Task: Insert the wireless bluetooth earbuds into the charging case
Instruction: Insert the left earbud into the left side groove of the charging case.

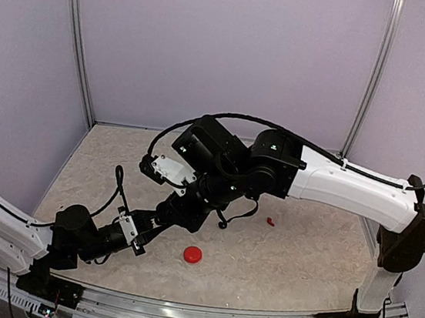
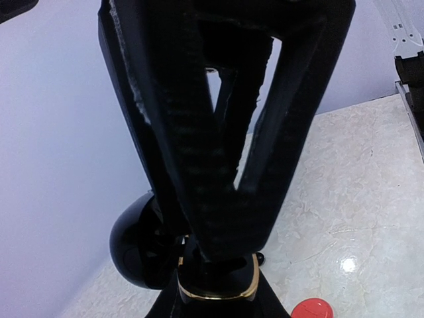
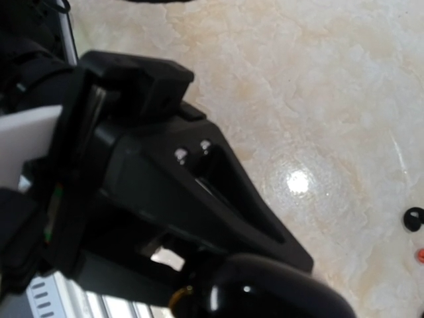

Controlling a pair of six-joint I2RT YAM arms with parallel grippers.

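Black charging case (image 2: 218, 288) pinched by left pincer (image 2: 222, 255); right pincer (image 1: 190, 203) crowds above it, grip unreadable. Red case (image 1: 193, 255) near its right, red earbud (image 1: 270, 221) farther.

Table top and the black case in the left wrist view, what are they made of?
The table top: polished stone or marble-look laminate, beige veining, lamp glare. The black case: likely glossy plastic, mirror-like reflections; its gold rim may be metal or plating.
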